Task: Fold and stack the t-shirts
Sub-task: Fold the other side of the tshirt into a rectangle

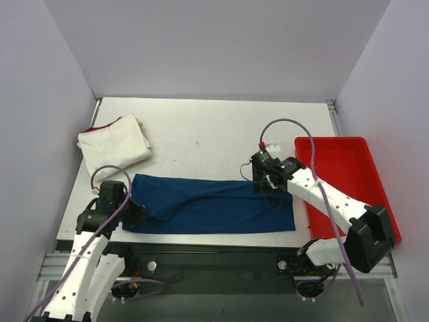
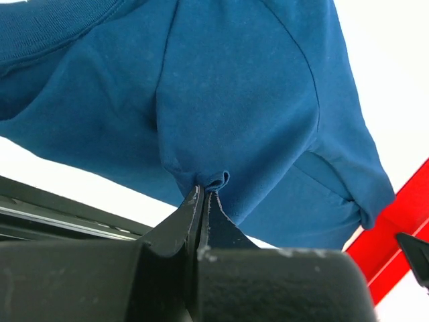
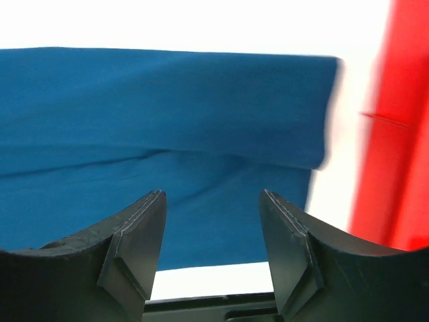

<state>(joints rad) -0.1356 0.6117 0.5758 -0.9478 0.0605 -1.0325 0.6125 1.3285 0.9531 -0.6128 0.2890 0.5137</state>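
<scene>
A dark blue t-shirt [image 1: 214, 209] lies folded into a long band along the near edge of the table. My left gripper [image 1: 134, 213] is shut on a pinch of the blue t-shirt [image 2: 234, 107] at its left end; the cloth bunches right at the tips of the gripper [image 2: 204, 190]. My right gripper [image 1: 265, 182] hovers over the band's far right edge, open, with nothing between its fingers [image 3: 144, 221]; the blue t-shirt [image 3: 161, 121] and the red tray show beyond the gripper [image 3: 213, 201]. A folded cream-white t-shirt [image 1: 114, 144] with a red edge lies at the far left.
A red plastic tray [image 1: 365, 168] stands at the right edge of the table, close to the right arm. Its red wall [image 3: 395, 121] shows in the right wrist view and its rim [image 2: 395, 221] in the left wrist view. White walls enclose the table.
</scene>
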